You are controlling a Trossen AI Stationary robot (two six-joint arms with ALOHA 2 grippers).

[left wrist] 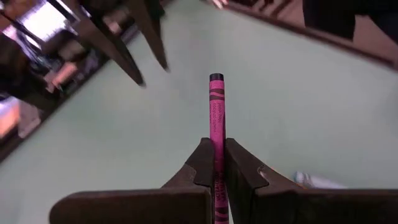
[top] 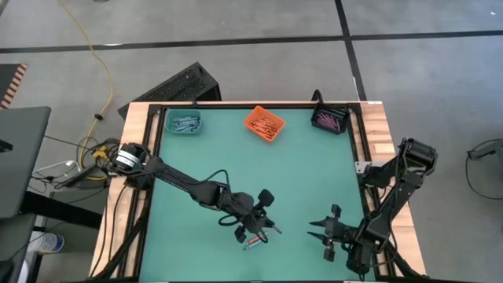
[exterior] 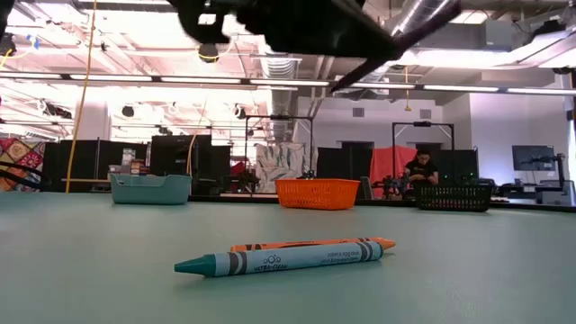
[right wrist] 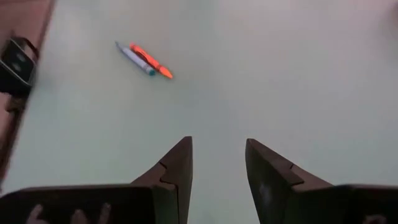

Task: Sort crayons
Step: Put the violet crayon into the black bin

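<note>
Gripping a pink crayon (left wrist: 216, 118) by one end, the left pincer (left wrist: 215, 163) hangs above the counter (top: 314, 181); it could pivot and slip out. Right pincer (right wrist: 217, 162) waits open, empty.

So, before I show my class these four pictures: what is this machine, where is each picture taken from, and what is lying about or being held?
It is a robot with two dark arms at a green table. One picture looks straight down, one looks level across the tabletop, and two come from cameras on the wrists. The left gripper is shut on a pink crayon. The right gripper is open, holding nothing, near the table's right side. A teal crayon and an orange crayon lie side by side on the table. At the far edge stand three bins with crayons in them: teal, orange and black.
</note>
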